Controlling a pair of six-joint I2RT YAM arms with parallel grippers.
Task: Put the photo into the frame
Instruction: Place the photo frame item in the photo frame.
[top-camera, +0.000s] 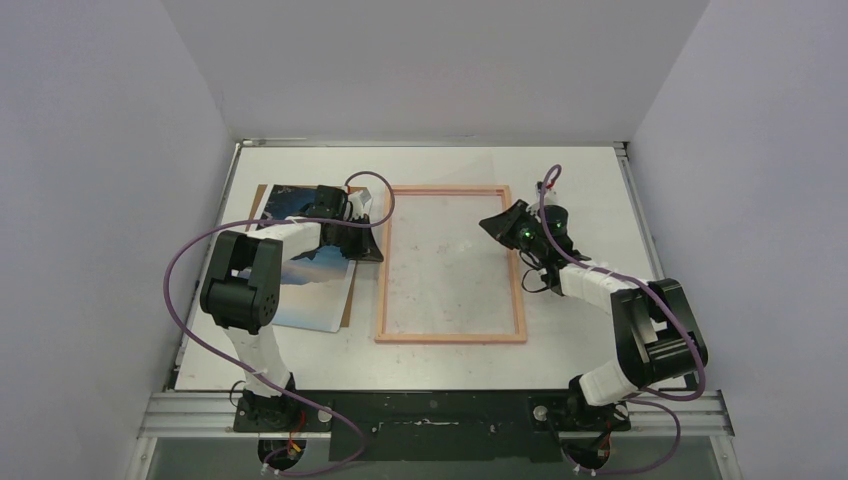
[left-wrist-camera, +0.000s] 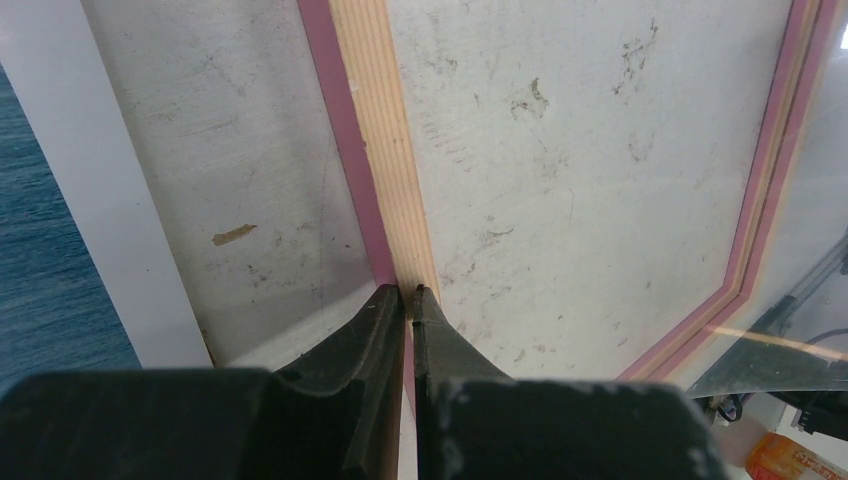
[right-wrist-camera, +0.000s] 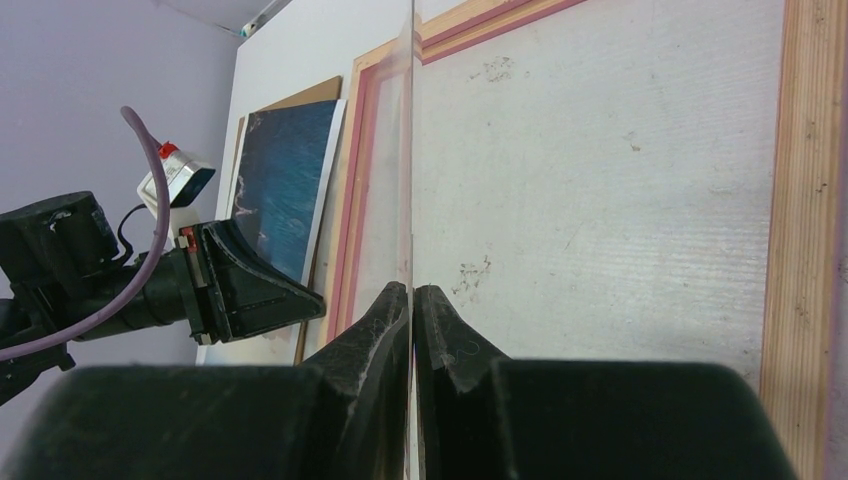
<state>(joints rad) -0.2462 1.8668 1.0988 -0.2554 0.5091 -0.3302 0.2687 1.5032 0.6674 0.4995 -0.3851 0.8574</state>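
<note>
Left of the thin-railed pink-and-wood rectangular frame (top-camera: 450, 338), the deep blue rectangular photo (top-camera: 315, 295) is laid lengthwise parallel, nearest the clenched left gripper (left-wrist-camera: 410, 292), while a thin clear sheet (right-wrist-camera: 411, 150) is pinched by the right gripper (right-wrist-camera: 411, 290)

Clear glossy pane (right-wrist-camera: 411, 150), grained wooden frame (top-camera: 450, 339), scuffed table (top-camera: 580, 180).

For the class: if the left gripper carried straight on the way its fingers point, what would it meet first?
Most likely the frame: the left gripper points at its left rail, fingers shut right at it. Whether they touch it already is unclear.
</note>
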